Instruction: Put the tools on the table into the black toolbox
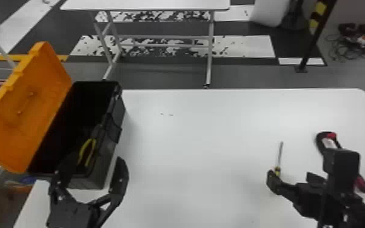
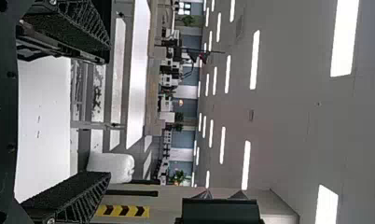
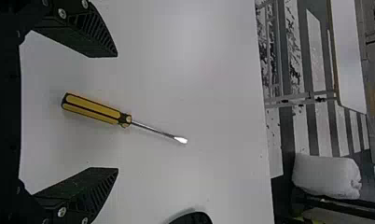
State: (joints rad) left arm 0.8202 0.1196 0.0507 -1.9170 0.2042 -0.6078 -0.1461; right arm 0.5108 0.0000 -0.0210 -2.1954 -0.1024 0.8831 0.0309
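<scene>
The left gripper [image 1: 92, 160] is at the near end of the black toolbox [image 1: 117, 116], its 2 fingers apart. The toolbox stands open on the worktop [image 1: 197, 136], orange lid [image 1: 24, 121] tilted back, with yellow-handled pliers [image 1: 83, 153] inside. The right gripper [image 1: 291, 174] has its 2 fingers spread, the yellow-and-black handle of a screwdriver [image 3: 92, 109] showing between them; the screwdriver lies on the worktop, near a black-and-red item [image 1: 321, 142]

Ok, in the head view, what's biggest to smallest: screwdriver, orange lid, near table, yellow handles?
1. Near table
2. Orange lid
3. Screwdriver and yellow handles: too alike to rank
</scene>
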